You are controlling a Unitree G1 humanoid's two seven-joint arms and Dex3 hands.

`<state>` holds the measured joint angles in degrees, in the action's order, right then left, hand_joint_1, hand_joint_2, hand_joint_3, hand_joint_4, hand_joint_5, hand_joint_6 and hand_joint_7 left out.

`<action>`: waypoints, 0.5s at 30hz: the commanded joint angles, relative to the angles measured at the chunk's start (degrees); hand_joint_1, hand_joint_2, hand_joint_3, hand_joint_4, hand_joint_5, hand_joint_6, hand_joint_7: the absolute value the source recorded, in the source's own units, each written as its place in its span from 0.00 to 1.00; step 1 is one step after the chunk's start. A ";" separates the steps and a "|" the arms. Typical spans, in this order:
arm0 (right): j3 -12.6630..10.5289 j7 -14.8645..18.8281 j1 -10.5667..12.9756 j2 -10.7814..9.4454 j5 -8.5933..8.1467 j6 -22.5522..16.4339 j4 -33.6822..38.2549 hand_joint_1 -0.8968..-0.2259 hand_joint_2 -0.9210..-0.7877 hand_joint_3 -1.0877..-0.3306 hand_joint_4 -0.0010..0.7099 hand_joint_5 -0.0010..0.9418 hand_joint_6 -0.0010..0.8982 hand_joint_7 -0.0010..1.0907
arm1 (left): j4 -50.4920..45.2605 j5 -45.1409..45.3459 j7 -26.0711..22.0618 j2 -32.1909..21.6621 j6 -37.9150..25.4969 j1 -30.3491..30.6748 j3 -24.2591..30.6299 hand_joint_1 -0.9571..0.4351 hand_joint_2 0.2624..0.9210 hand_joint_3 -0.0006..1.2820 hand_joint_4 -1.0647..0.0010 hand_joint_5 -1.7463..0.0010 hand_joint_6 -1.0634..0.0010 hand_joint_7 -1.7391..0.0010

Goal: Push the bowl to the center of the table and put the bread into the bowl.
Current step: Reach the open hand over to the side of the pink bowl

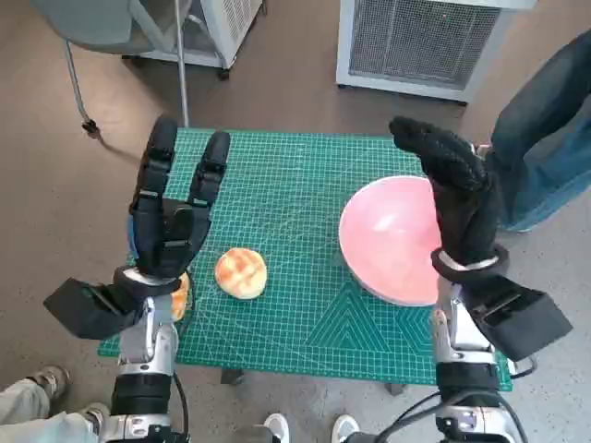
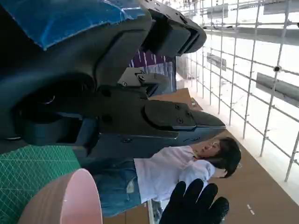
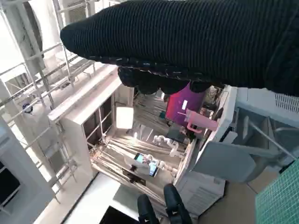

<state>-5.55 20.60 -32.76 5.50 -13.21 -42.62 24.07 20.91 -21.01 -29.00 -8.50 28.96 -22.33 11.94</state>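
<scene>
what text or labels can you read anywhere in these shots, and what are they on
None can be read.
The green cutting mat carries only printed grid lines and diagonals; no numbers or brand legible.
The purple panel behind the left hand has pale stripes, too blurred to read.
The white tag on the magenta object is too small to read.
The pink bowl and bread bear no marking.

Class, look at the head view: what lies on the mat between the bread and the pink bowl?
Nothing: between the bread and the pink bowl only bare green cutting mat shows, seen in the head view.
</scene>
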 commanded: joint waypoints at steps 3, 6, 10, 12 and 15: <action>-0.04 -0.40 1.01 -0.04 0.40 0.83 0.35 0.40 0.00 0.38 0.31 0.01 0.00 0.59 | -0.21 -0.52 -0.20 -0.31 -0.18 -0.87 0.18 0.56 0.96 0.00 0.63 1.00 0.65 1.00; -0.12 -0.34 1.10 0.04 0.30 0.77 0.41 0.40 0.00 0.38 0.31 0.01 0.00 0.59 | -0.01 -0.55 -0.26 -0.26 -0.10 -0.91 0.19 0.57 0.96 0.00 0.63 1.00 0.65 1.00; -0.44 -0.43 1.38 0.44 0.31 0.65 0.12 0.40 0.00 0.38 0.30 0.01 0.00 0.59 | -0.29 -0.47 -0.10 -0.12 -0.22 -0.74 0.09 0.57 0.96 0.00 0.63 1.00 0.64 1.00; -1.08 -0.29 1.60 1.01 -0.12 0.43 0.26 0.40 0.00 0.38 0.30 0.00 0.00 0.59 | -0.51 -0.36 0.02 -0.02 -0.21 -0.59 0.00 0.57 0.96 0.00 0.62 1.00 0.64 1.00; -2.73 -0.11 1.88 2.18 -1.05 -0.40 1.66 0.40 0.00 0.38 0.29 0.00 0.00 0.59 | -0.66 -0.33 0.09 0.07 -0.21 -0.42 -0.07 0.57 0.96 0.00 0.62 1.00 0.64 1.00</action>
<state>-6.59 20.56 -32.55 6.38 -13.39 -42.79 24.16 20.91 -21.00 -28.97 -8.48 28.94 -22.40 11.90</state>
